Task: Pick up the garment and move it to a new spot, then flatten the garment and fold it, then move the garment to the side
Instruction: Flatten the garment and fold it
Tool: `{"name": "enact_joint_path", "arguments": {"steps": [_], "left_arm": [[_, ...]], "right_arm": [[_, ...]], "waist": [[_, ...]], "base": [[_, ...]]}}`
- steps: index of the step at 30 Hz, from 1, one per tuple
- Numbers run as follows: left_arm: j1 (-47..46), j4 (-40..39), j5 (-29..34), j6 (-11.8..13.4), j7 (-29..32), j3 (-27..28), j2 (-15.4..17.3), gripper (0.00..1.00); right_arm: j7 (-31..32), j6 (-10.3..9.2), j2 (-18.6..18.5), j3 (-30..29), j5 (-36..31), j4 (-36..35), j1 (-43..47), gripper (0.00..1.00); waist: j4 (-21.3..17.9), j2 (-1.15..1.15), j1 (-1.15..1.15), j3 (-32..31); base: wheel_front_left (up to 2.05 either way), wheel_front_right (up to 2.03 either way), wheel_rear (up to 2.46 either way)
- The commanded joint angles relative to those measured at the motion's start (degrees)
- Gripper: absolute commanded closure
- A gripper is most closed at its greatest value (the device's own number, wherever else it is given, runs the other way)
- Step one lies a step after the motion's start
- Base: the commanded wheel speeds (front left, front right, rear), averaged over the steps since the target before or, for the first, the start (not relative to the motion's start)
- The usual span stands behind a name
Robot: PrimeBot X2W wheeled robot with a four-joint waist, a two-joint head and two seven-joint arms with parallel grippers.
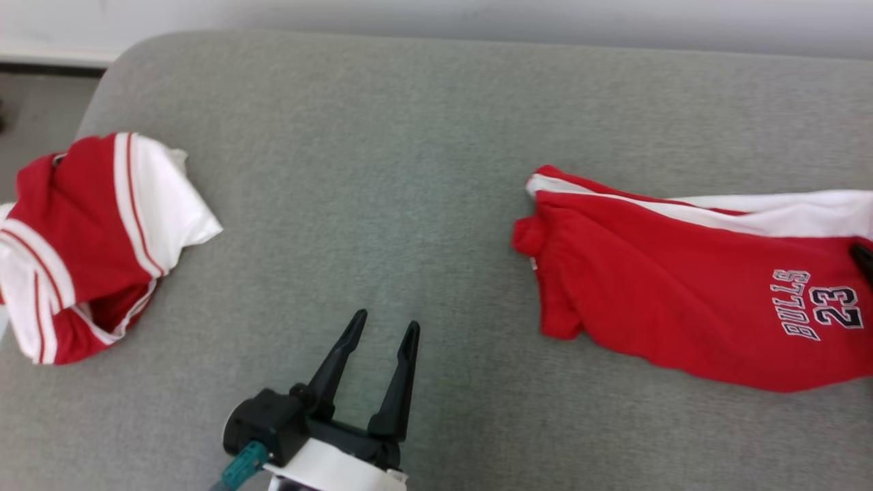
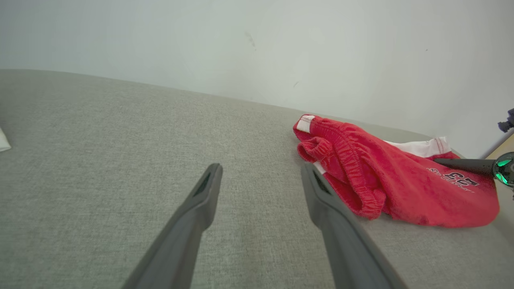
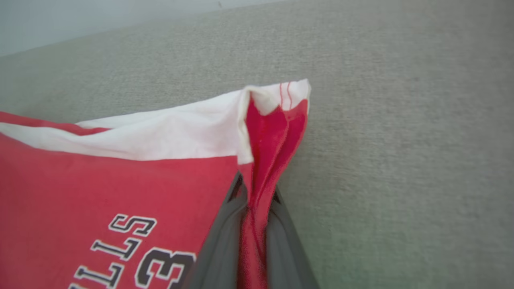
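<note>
Padded surface: you are looking down on a grey upholstered surface [image 1: 382,170] with a rounded far-left corner; both garments lie on it.
Wall: a pale wall [image 2: 241,48] runs behind its far edge.
Shorts: the red shorts [image 1: 668,300] lie on the right side of the surface. Their gathered waistband points toward the middle and a white side stripe runs along the far edge. In your left wrist view the shorts [image 2: 385,176] sit to the right of the open fingers, apart from them.
Second garment: a crumpled red-and-white top [image 1: 75,239] rests at the far left, well apart from the shorts.
Left gripper: your left gripper [image 1: 386,322] hangs over bare upholstery between the two garments. Its fingers [image 1: 402,375] are spread wide with nothing between them.
Right gripper: your right gripper [image 3: 257,186] is at the leg end of the shorts [image 3: 120,188]. Its fingers [image 3: 225,249] are pinched together on a raised fold of red cloth, just below the white-striped corner. In the head view you catch just its dark tip [image 1: 863,259] at the right edge, against the shorts.
Lettering: "BULLS 23" [image 1: 815,307] is printed in black and white near the gripped end.
</note>
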Motion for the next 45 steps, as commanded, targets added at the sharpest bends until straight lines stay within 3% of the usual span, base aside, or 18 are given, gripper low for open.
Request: {"name": "enact_joint_path", "arguments": {"steps": [1,9,17,28,38,39,40,41,45], "left_arm": [[0.8,0.1,0.3,-0.2,0.0,0.3,0.2,0.0],[3.3,0.3,1.4,-1.5,0.0,1.9,0.1,0.0],[3.3,1.2,0.7,-1.9,0.0,1.2,0.0,0.0],[4.9,2.3,-2.8,0.1,0.0,-0.9,0.0,0.0],[5.6,2.9,-4.2,0.6,0.0,-2.1,0.0,0.0],[5.7,2.9,-4.3,0.6,0.0,-2.1,0.0,0.0],[5.8,2.9,-4.3,0.6,0.0,-2.2,0.0,0.0],[5.9,2.9,-4.4,0.7,0.0,-2.2,0.0,0.0],[6.3,3.1,-4.7,1.0,0.0,-1.8,0.0,0.0]], "right_arm": [[-0.3,-0.18,0.0,-0.7,0.5,0.4,1.1,1.0],[-2.9,-0.17,-1.4,-10.0,1.3,5.9,5.9,1.0],[-0.4,-0.17,0.4,-15.8,-2.9,8.2,2.6,1.0],[10.1,-0.16,12.1,-13.6,-9.6,-2.0,0.7,1.0],[11.3,-0.16,20.7,-16.2,-21.6,-0.5,-1.2,1.0],[11.0,-0.16,21.3,-16.8,-22.7,-0.3,-1.3,0.87],[10.7,-0.17,21.8,-17.1,-23.7,-0.3,-1.4,0.61],[10.6,-0.17,22.4,-17.3,-24.2,-0.4,-1.3,0.0],[9.6,-0.17,25.2,-17.2,-24.3,-1.7,-0.4,0.0]], "waist": [[-2.3,0.0,0.01,-2.0],[-4.3,0.0,0.01,-3.1],[-3.6,0.0,0.01,-3.8],[0.4,0.0,0.01,-7.5],[3.8,0.0,0.01,-8.3],[3.9,0.0,0.01,-8.3],[4.1,0.0,0.01,-8.4],[4.1,0.0,0.01,-8.4],[3.7,0.0,0.01,-9.0]], "base": [[0.0,0.0,0.0],[0.0,0.0,0.0],[0.0,0.0,0.0],[0.0,0.0,0.0],[0.0,0.0,0.0],[0.0,0.0,0.0],[0.0,0.0,0.0],[0.0,0.0,0.0],[0.0,0.0,0.0]]}}
